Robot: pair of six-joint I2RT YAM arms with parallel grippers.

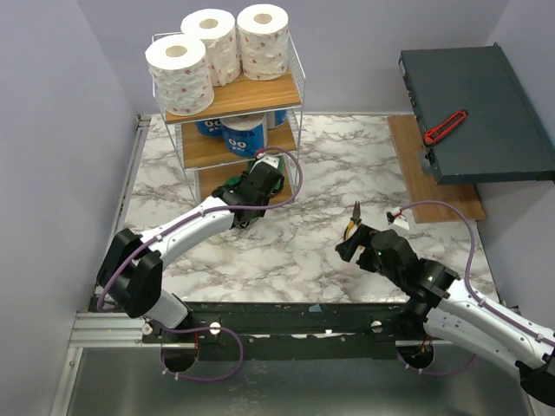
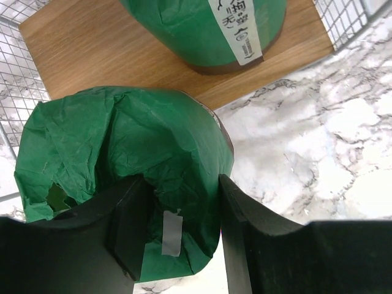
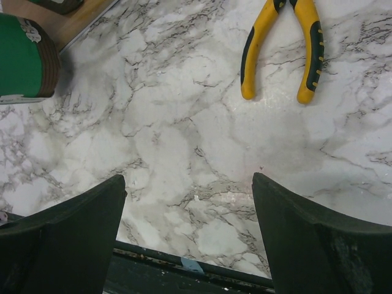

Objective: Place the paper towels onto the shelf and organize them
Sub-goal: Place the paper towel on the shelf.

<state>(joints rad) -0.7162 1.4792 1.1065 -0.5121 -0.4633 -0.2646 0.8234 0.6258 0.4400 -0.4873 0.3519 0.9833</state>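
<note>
Grip of left tool clamps a green roll at the shelf's bottom board (to join its twin there); right tool gapes, empty.

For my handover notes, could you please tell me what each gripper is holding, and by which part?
Left gripper clamps a green-wrapped paper towel roll by its wrapped edge; right gripper is open, empty.
</note>
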